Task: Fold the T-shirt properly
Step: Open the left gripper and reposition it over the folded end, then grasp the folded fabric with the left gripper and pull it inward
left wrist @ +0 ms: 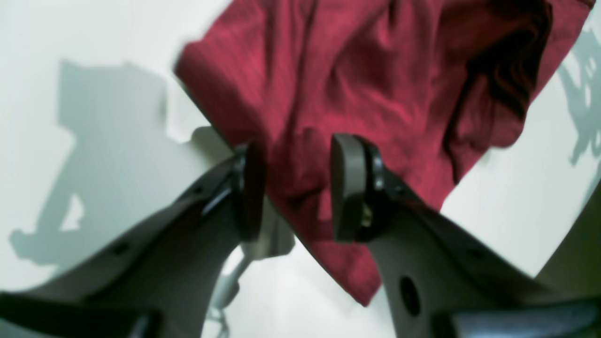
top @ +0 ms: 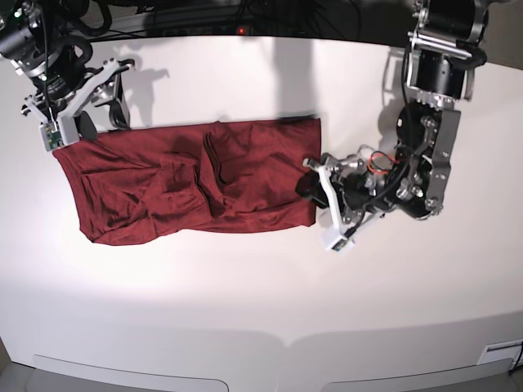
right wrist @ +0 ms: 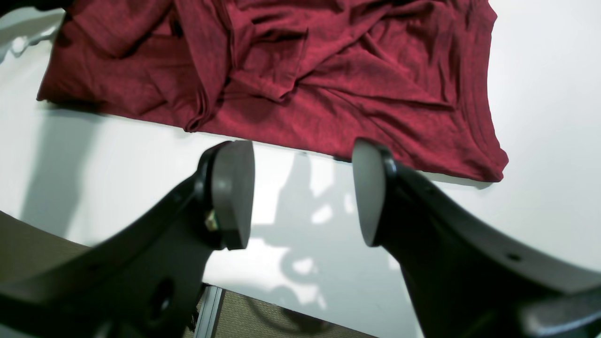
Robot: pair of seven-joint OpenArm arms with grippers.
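The dark red T-shirt (top: pixel 188 184) lies on the white table (top: pixel 261 302) as a wrinkled, roughly rectangular bundle with creases across its middle. My left gripper (top: pixel 310 188) is at the shirt's right edge. In the left wrist view this gripper (left wrist: pixel 298 188) is open, its fingers straddling the edge of the T-shirt (left wrist: pixel 357 80). My right gripper (top: pixel 69 131) is at the shirt's far left corner. In the right wrist view it (right wrist: pixel 300 192) is open over bare table, nothing between its fingers, with the T-shirt (right wrist: pixel 328 94) just beyond the tips.
Dark cables (top: pixel 245 16) run behind the table's far edge. The far table edge (right wrist: pixel 211 300) shows below the right gripper, with olive floor beyond it. White tabletop stretches in front of the shirt.
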